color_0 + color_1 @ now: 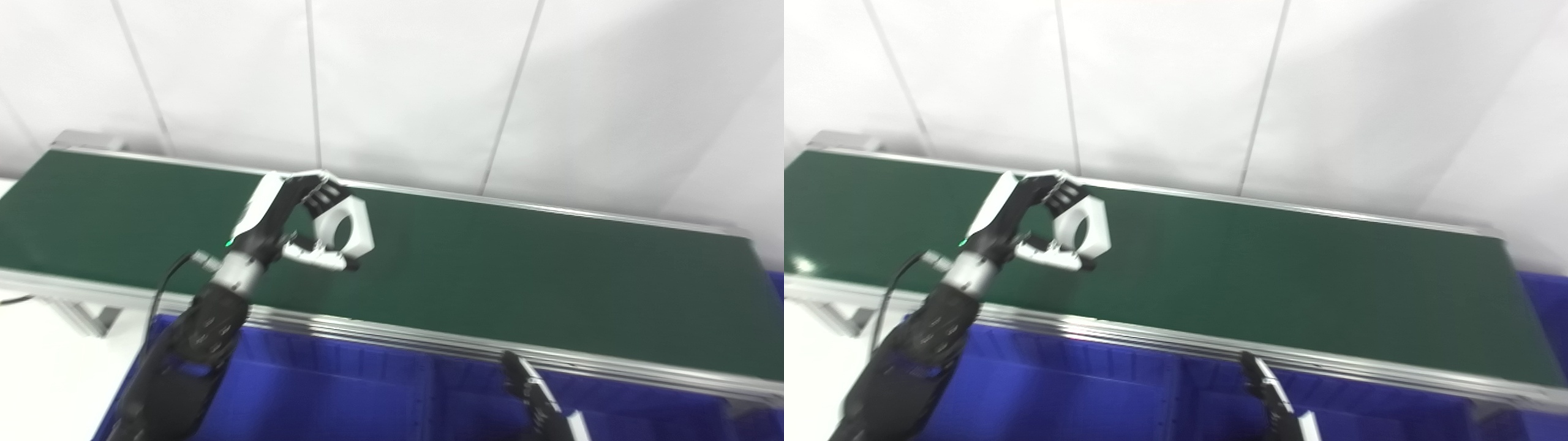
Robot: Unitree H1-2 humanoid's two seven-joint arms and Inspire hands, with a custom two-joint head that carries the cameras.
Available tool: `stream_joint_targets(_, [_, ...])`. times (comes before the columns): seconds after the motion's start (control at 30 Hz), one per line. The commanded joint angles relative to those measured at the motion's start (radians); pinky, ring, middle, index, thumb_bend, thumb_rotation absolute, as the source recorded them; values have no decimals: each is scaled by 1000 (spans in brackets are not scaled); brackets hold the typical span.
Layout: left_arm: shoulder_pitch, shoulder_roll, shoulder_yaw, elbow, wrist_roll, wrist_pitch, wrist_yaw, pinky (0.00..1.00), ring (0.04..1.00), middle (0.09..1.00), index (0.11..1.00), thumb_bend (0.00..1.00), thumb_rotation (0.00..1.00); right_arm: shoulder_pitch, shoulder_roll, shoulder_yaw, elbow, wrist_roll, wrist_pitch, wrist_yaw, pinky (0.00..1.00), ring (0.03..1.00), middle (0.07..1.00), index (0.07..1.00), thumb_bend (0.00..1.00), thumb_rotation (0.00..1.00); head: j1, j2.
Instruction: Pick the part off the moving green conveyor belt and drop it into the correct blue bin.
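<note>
my left hand (288, 220) is up over the green conveyor belt (490, 275), and it grips the part (344, 228), a white hexagonal piece with a round hole through it. my fingers (321, 195) curl over the top edge of the part and my thumb (318, 258) presses along its lower edge, so the piece is pinched between them with the hole facing the cameras. the part seems to be clear of the belt surface, held in the air above the belt's near half, though the blur makes the gap hard to judge. my left arm comes up from the lower left, crossing the belt's metal rail (392, 334).

below the rail, on my side, sit the blue bins (343, 392), with a divider wall between two compartments. my right hand (1274, 398) is low at the bottom edge, above the bins; only its dark fingertips and a bit of white shell show, so i cannot tell whether it is spread or closed. a white panelled wall (429, 79) stands behind the belt.
</note>
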Motion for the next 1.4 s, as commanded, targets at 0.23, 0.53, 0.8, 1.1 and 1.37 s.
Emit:
stream_joint_targets(0.23, [147, 0, -26, -109, -54, -76, -68, 359, 400, 481, 546, 494, 0, 0, 30, 11, -69, -9, 65, 3, 909, 942, 941, 931, 948, 496, -78, 50])
stream_joint_targets(0.53, [255, 14, -80, -26, 13, -177, -93, 362, 392, 477, 553, 493, 0, 1, 39, 16, -103, -3, 111, 5, 917, 956, 949, 931, 974, 498, -119, 103])
stream_joint_targets(0.8, [299, 34, -141, -10, 124, -118, -151, 362, 377, 474, 556, 491, 0, 7, 37, 17, -126, -13, 136, 6, 923, 961, 946, 931, 975, 508, -96, 107])
stream_joint_targets(1.1, [287, 18, -177, 44, 273, 3, -150, 396, 382, 476, 551, 493, 0, 11, 33, 16, -128, -25, 130, 0, 912, 946, 937, 927, 982, 519, -74, 93])
stream_joint_targets(1.37, [281, -20, -197, 51, 408, 167, -155, 552, 552, 636, 643, 571, 0, 20, 26, 16, -129, -20, 123, 2, 914, 944, 930, 927, 970, 513, -38, 73])
